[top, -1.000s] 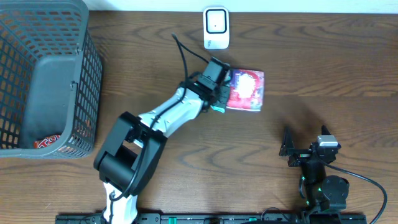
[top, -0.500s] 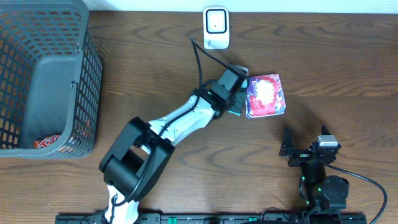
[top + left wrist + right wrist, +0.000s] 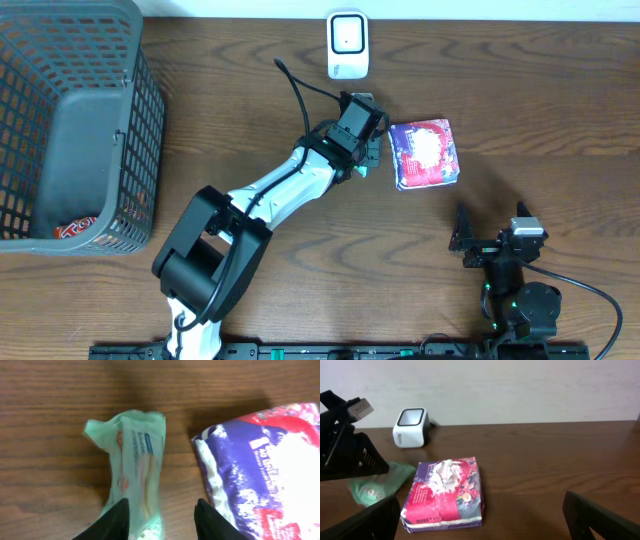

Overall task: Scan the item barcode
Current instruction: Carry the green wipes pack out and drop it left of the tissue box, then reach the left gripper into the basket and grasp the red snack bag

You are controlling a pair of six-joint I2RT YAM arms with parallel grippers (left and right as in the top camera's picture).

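Fingers of the left gripper (image 3: 161, 505) stand apart over a crumpled pale green plastic packet (image 3: 135, 455), which lies unclamped between them on the brown wooden desk (image 3: 560, 100). Just beside it, on the right, sits a purple and red floral soft pack (image 3: 424, 153), near the white box-shaped barcode scanner (image 3: 347, 45) at the desk's far edge. The right gripper (image 3: 481, 510) gapes wide and holds nothing, by the near edge.

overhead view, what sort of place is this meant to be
Probably a mock shop checkout on a test bench: a white barcode scanner at the back of the wooden table, a grey mesh basket at the left, and a purple packet lying well to the right of it.
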